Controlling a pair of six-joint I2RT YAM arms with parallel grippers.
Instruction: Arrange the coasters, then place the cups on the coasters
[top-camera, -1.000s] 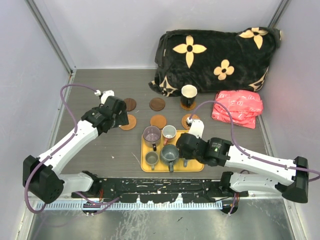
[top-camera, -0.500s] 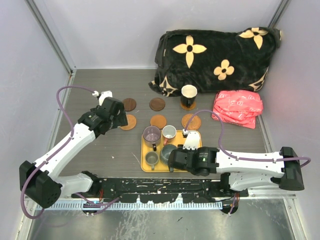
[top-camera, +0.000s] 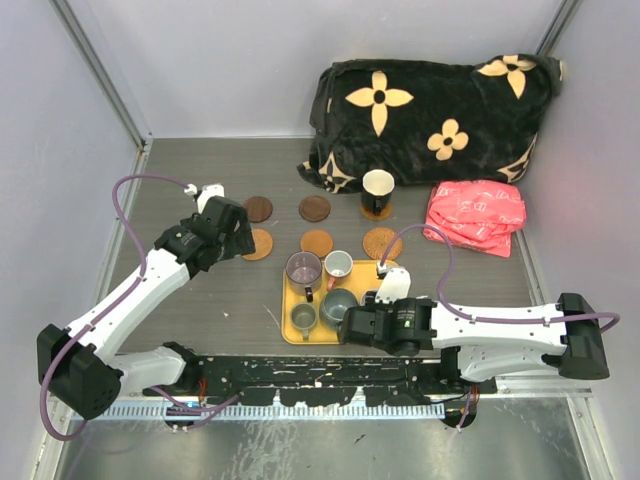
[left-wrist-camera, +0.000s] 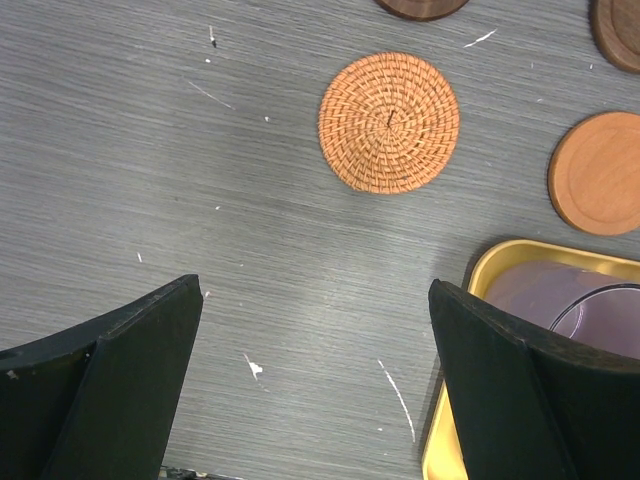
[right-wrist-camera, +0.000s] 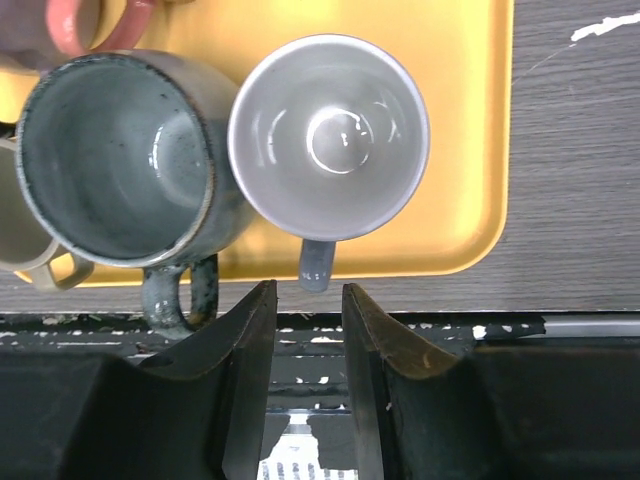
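Observation:
Several coasters lie behind the yellow tray: two dark brown, an orange-brown one and two woven ones. The black cup stands on another coaster. On the tray stand the purple cup, white cup, grey cup and olive cup. My right gripper is narrowly open at the tray's near edge. The light grey cup points its handle at the gap, untouched. My left gripper hangs wide open over bare table near the woven coaster.
A black flowered blanket fills the back right, with a pink cloth in front of it. Walls close in on the left and right. The arms' base rail runs along the near edge, close behind my right gripper.
My right arm has swung from the tray's right side down to its near edge, and its jaws have narrowed a little. The left arm has barely moved.

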